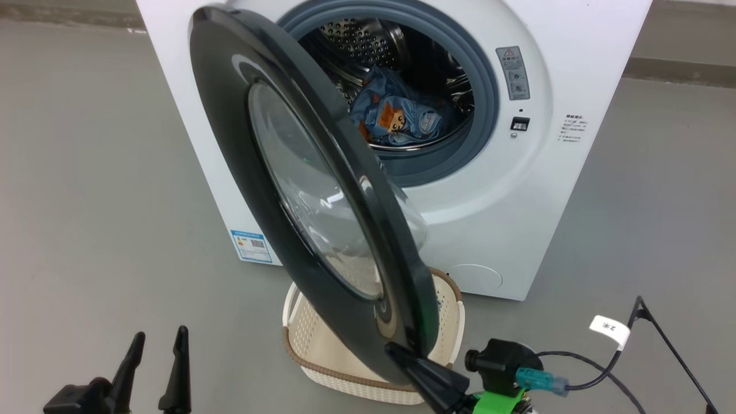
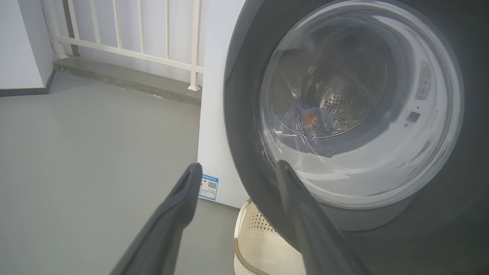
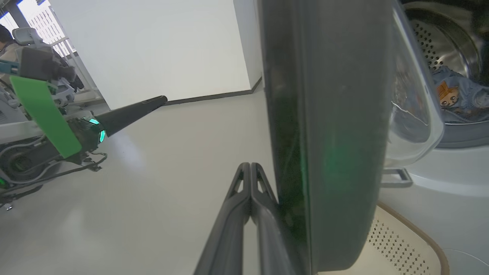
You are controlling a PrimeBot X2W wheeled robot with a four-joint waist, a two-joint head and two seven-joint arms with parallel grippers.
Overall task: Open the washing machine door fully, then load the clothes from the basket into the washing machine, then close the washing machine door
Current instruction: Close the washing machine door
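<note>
The white washing machine [image 1: 517, 190] stands with its black-rimmed door [image 1: 230, 144] swung about halfway out, glass bowl facing the drum. The light blue clothes [image 1: 397, 118] with orange prints lie inside the steel drum. They also show through the glass as clothes [image 2: 309, 118] and past the door's edge as clothes [image 3: 454, 95]. The cream basket [image 1: 368, 351] sits on the floor under the door, its visible inside bare plastic. My right gripper [image 1: 394, 348] is shut, its tips against the lower outer face of the door [image 3: 336, 114]. My left gripper [image 1: 155, 353] hangs open at the lower left, apart from everything.
Grey floor spreads left and right of the machine. A cable with a white tag [image 1: 609, 330] trails at the lower right. A white railing [image 2: 133, 34] runs behind the machine. A person [image 3: 5, 38] sits far off, beyond my left arm [image 3: 130, 110].
</note>
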